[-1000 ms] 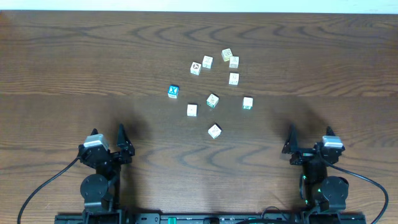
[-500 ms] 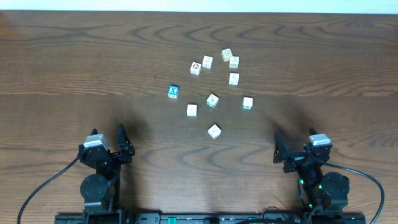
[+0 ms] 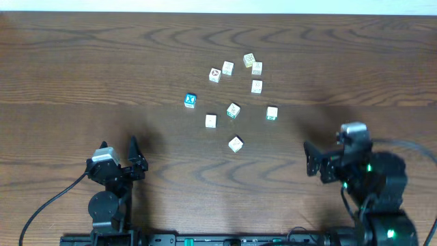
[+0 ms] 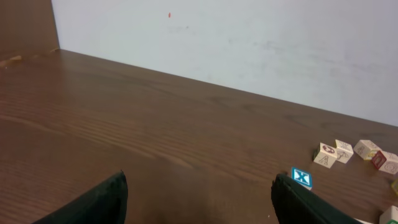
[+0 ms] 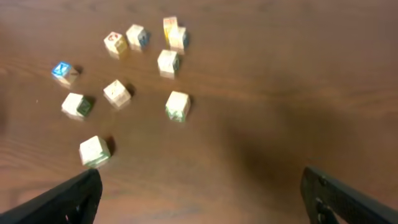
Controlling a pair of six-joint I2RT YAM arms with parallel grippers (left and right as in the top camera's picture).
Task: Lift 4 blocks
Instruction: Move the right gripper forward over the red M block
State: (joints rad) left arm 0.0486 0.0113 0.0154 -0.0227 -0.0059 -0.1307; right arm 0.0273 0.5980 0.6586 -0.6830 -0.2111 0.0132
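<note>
Blocks [image 3: 235, 143] judged light, rigid, smooth-faced cubes, best pinched across opposite flat sides; left gripper [image 4: 199, 194] and right gripper [image 5: 200, 190] both agape, holding nothing.

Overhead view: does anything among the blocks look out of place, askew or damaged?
Nothing looks damaged. The blocks lie scattered on the table, several turned askew. The blue-faced cube is the only one that differs in colour.

The left wrist view's right edge cuts off a cream block [image 4: 390, 215]. Seen from the right wrist, the blocks [image 5: 177, 104] have faces too blurred to read.
</note>
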